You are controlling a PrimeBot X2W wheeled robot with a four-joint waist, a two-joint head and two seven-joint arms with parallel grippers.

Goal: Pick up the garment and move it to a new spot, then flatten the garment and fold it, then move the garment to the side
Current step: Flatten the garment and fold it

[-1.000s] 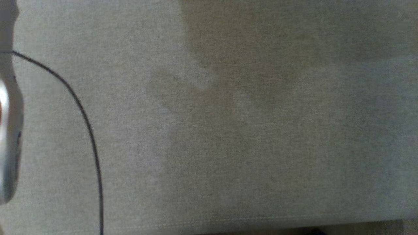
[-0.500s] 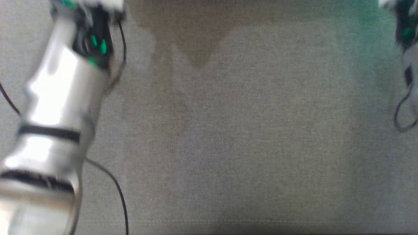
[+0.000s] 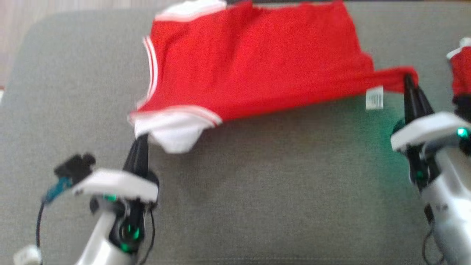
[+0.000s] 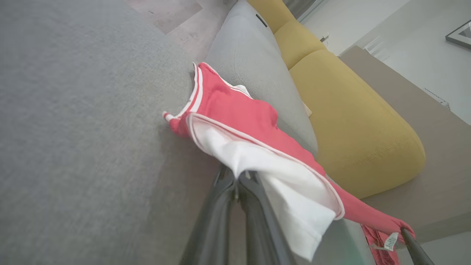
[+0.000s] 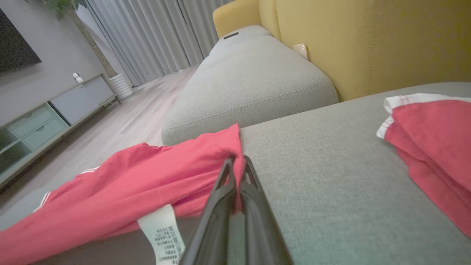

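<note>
The garment is held by two corners and stretched across the grey cushion, so the move to a new spot seems in hand, with flattening to follow. The next move calls for lowering both corners evenly, keeping the cloth taut so it lands smooth.

At lower left of the head view, the left gripper is clenched on the white-trimmed corner. Higher at the right, the right gripper is pinched tight on a red corner beside the white label. The garment's body spreads across the upper centre. Another red cloth sits at the right edge.
</note>
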